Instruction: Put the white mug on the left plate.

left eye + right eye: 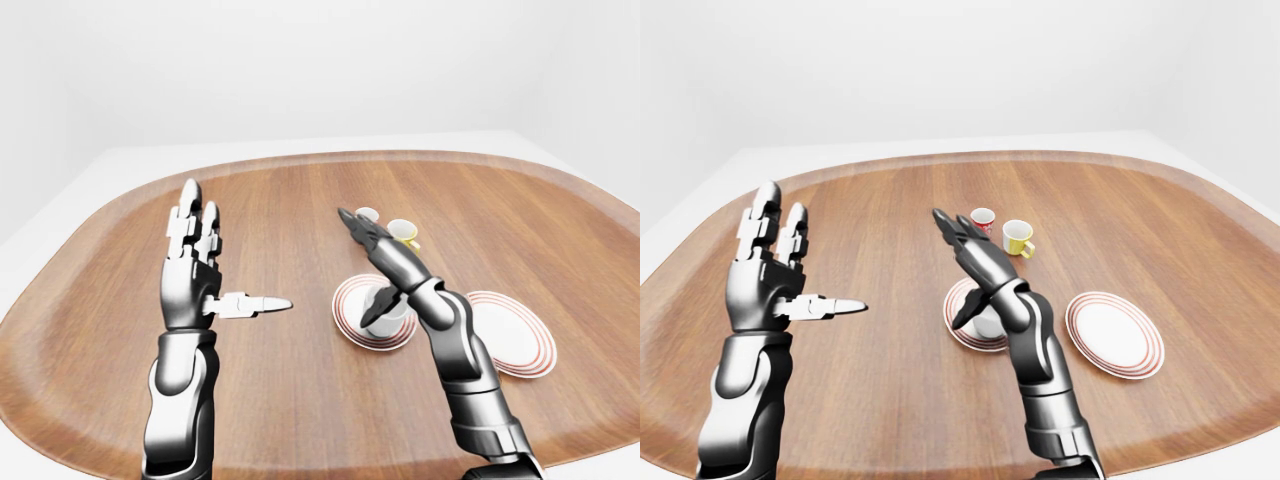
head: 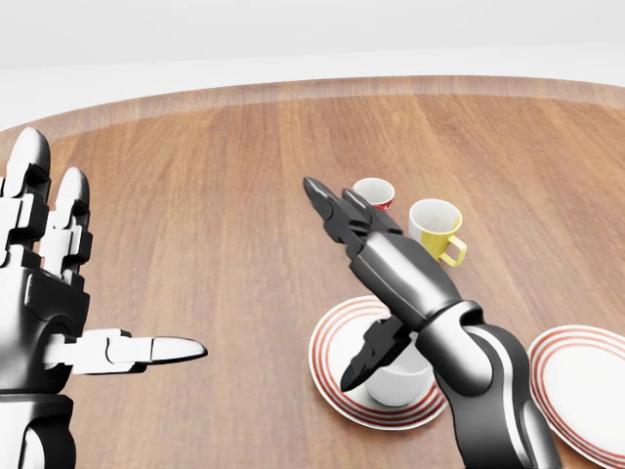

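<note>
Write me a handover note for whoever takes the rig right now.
Right hand: open, fingers spread, raised above the plate, holding nothing.
Left hand: open, upright at the head view's left, idle.
White mug: upright on the left plate, partly hidden by the right thumb and forearm.
Red mug and yellow mug stand on the table above the plate; right plate is bare.
Done: mug placed and let go, as far as the views show.
Left: pull the right arm clear without knocking the mug, then check it sits fully inside the rim.
</note>
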Robot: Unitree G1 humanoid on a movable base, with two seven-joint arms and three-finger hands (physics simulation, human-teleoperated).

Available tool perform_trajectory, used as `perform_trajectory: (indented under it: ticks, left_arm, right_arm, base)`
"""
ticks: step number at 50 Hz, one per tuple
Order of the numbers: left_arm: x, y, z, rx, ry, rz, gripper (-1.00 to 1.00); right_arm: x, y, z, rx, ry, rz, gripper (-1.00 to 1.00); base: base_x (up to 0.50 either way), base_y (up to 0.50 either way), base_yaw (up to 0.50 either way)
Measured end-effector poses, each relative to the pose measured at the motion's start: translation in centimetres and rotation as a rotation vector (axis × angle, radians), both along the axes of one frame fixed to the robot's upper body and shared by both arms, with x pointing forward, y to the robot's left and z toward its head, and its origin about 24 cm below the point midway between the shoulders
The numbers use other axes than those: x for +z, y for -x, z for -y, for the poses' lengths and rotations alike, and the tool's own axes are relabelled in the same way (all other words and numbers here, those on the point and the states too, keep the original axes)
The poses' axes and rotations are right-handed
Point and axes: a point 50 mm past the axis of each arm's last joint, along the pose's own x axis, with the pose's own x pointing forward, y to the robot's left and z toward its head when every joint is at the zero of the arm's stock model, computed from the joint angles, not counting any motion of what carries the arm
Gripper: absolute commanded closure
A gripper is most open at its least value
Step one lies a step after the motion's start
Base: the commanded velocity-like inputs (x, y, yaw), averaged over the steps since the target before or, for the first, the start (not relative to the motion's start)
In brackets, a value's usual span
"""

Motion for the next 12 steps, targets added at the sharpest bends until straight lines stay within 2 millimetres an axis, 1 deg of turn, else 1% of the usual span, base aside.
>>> perform_trajectory:
  ticks: [6,12]
  left_arm:
    - [0.1,0.1,0.0,0.000,0.000,0.005,-0.98]
    - [0.2,0.1,0.0,0.000,-0.001,0.010,-0.99]
  right_arm:
    - [-0.8,0.7,1.0,-0.044,-0.106,-0.009,-1.00]
    - [-1.3,1.5,2.5,-0.129,-0.367,-0.086,-1.00]
  base:
    - [0.00,0.00,0.00]
    - [0.00,0.00,0.00]
